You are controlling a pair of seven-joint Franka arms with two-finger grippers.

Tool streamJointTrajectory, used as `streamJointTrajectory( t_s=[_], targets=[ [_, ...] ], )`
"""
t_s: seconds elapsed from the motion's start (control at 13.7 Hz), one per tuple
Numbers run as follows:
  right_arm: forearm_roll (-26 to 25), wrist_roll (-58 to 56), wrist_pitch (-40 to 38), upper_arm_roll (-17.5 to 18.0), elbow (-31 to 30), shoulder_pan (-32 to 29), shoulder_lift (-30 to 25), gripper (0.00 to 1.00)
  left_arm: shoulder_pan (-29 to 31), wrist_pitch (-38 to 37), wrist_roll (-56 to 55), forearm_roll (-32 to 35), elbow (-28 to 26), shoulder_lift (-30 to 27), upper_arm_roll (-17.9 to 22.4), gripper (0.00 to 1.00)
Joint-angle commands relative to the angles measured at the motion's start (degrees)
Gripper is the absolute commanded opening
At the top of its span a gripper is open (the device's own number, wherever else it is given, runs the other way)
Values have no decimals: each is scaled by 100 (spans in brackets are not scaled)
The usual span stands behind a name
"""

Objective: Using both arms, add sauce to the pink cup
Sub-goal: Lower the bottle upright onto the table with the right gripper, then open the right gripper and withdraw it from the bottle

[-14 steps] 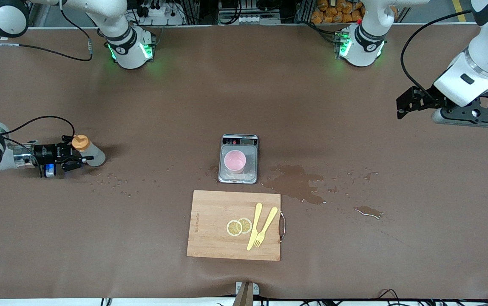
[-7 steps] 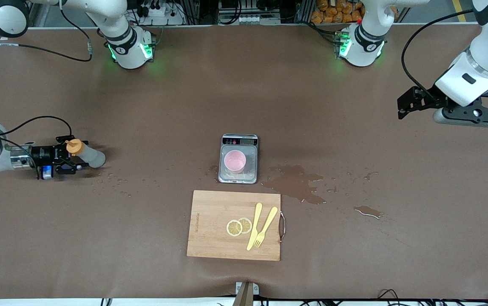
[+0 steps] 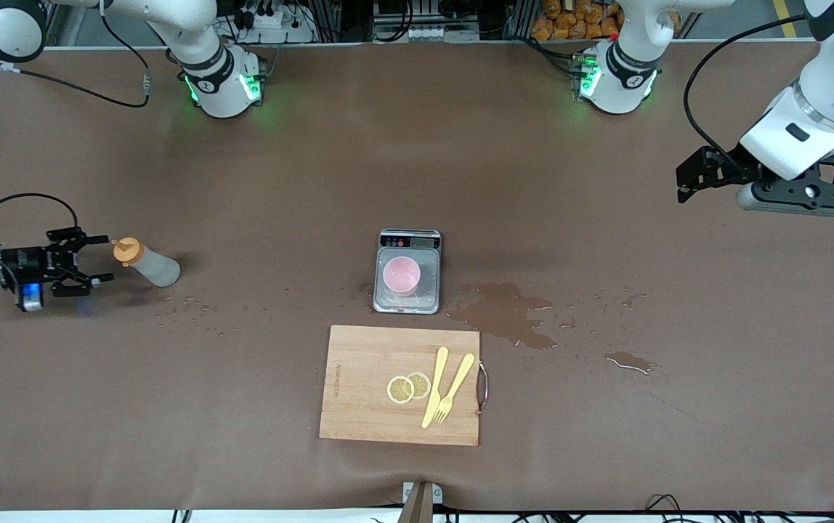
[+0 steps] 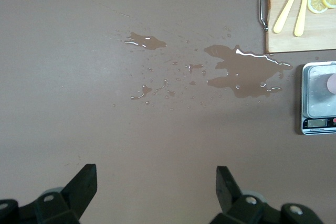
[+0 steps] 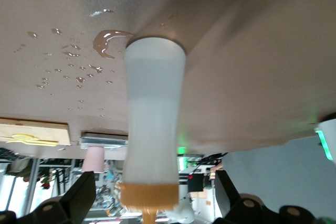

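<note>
The sauce bottle (image 3: 148,265), whitish with an orange cap, stands on the table toward the right arm's end, free of any grip. My right gripper (image 3: 104,258) is open and empty, level with the bottle and a short gap from its cap. In the right wrist view the bottle (image 5: 152,129) fills the space ahead of the open right gripper (image 5: 155,198). The pink cup (image 3: 402,275) sits on the grey scale (image 3: 408,240) at mid-table. My left gripper (image 3: 682,185) is open and empty, raised over the left arm's end; its wrist view (image 4: 156,182) shows bare table between the fingers.
A wooden cutting board (image 3: 359,392) with two lemon slices (image 3: 408,387) and a yellow knife and fork (image 3: 446,388) lies nearer the front camera than the scale. Spilled puddles (image 3: 508,312) spread beside the scale toward the left arm's end. Droplets (image 3: 199,312) lie near the bottle.
My right gripper has let go of the sauce bottle and drawn back toward the right arm's end of the table. The bottle stays standing. The left arm has barely moved.
</note>
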Motion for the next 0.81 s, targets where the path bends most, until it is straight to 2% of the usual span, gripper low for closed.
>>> streamJointTrajectory(
  t_s=[0.0, 0.15, 0.29, 0.73],
  targets=[
    [-589, 109, -583, 101, 850, -74, -28, 100, -5, -44, -52, 58, 46, -45, -53, 100],
    [-793, 108, -1005, 110, 1352, -22, -45, 100, 47, -53, -104, 6, 46, -63, -53, 100],
    [-793, 82, -1165, 145, 1582, 5, -229, 100, 56, -53, -376, 6, 46, -107, -44, 100],
    [-907, 91, -1244, 145, 1601, 531, -1037, 100, 56, -71, -220, 67, 54, -124, -27, 100]
  ],
)
